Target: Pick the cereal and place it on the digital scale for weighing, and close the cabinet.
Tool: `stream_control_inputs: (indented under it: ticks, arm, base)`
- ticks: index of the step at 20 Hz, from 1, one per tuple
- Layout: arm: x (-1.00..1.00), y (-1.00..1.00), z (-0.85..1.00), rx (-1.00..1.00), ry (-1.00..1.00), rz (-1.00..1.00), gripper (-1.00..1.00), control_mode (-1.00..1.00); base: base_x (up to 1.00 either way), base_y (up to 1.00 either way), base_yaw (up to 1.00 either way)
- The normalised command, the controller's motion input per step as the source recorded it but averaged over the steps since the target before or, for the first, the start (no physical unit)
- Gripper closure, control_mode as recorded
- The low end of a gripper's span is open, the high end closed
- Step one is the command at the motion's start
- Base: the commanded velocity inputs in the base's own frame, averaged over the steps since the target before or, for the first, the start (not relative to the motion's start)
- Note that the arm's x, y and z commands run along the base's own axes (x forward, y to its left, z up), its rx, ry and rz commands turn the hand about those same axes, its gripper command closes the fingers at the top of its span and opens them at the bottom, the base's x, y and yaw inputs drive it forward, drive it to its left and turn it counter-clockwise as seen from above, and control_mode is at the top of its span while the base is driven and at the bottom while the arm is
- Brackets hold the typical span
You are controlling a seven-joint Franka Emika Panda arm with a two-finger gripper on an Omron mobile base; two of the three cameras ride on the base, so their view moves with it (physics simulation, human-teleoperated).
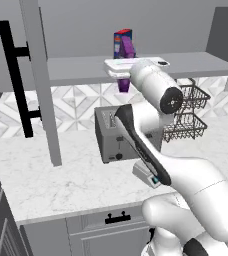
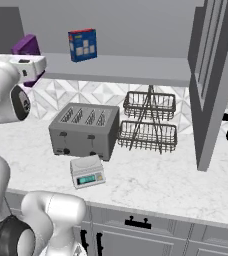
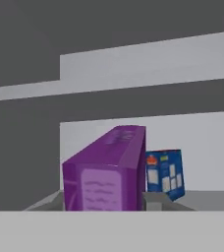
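The purple cereal [image 3: 106, 172] box sits in my gripper [image 1: 122, 70], just in front of the open cabinet's shelf [image 1: 81, 67]. It sticks out above and below the white hand; the cereal [image 1: 124, 85] hangs past the shelf edge, and the cereal [image 2: 27, 46] leans to one side. The hand hides the fingers, which look shut on the box. The digital scale [image 2: 87, 171] lies on the counter in front of the toaster; in the left base view my arm partly covers the scale [image 1: 147, 175]. Both cabinet doors [image 1: 38, 80] [image 2: 211, 80] stand open.
A blue box with a red top [image 2: 82, 45] stands on the shelf behind the cereal. The grey toaster [image 2: 83, 130] and a two-tier wire rack [image 2: 148, 120] sit against the backsplash. A long black handle [image 1: 16, 75] runs down the left door. Grey drawers [image 2: 136, 222] lie below the counter.
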Motion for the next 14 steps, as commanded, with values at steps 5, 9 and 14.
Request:
stream_control_inputs:
  ticks: [5, 9, 14]
  arm:
    - [-1.00, -0.23, 0.00, 0.00, -0.01, 0.00, 1.00, -1.00]
    - [-0.97, -0.44, -0.10, 0.00, 0.01, 0.02, 1.00, -1.00]
    - [-0.69, -0.85, -0.35, 0.00, 0.02, 0.18, 1.00, -1.00]
  base:
    - [0.00, 0.00, 0.00]
    - [0.00, 0.00, 0.00]
    - [0.00, 0.00, 0.00]
